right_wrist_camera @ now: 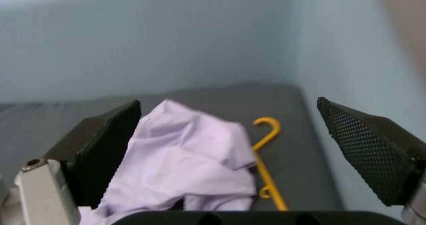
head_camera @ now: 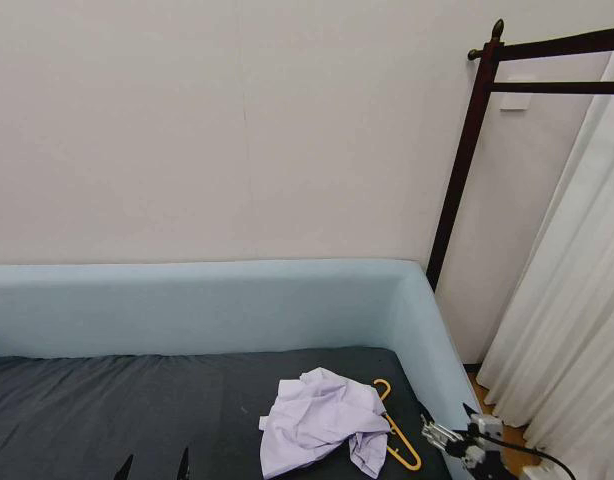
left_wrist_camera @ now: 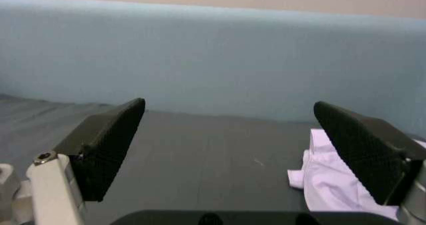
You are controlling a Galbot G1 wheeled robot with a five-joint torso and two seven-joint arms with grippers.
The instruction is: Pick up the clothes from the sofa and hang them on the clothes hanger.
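Note:
A crumpled lavender shirt (head_camera: 320, 420) lies on the sofa's dark seat near its right end, partly over a yellow hanger (head_camera: 401, 436) whose hook points toward the backrest. My left gripper (head_camera: 153, 467) pokes up at the head view's bottom edge, left of the shirt. In the left wrist view it (left_wrist_camera: 230, 108) stands open and empty, with the shirt (left_wrist_camera: 330, 181) beside one finger. My right gripper (right_wrist_camera: 230, 107) is open above the seat and holds nothing. Below it lie the shirt (right_wrist_camera: 183, 160) and the hanger (right_wrist_camera: 265, 157). Part of the right arm (head_camera: 471, 441) hangs over the sofa's right armrest.
The sofa (head_camera: 197, 305) has a light blue backrest and a right armrest (head_camera: 434, 345). A dark wooden clothes rack (head_camera: 465, 150) stands behind the sofa's right corner, against the wall. White curtains (head_camera: 577, 300) hang at the far right. The seat left of the shirt is bare.

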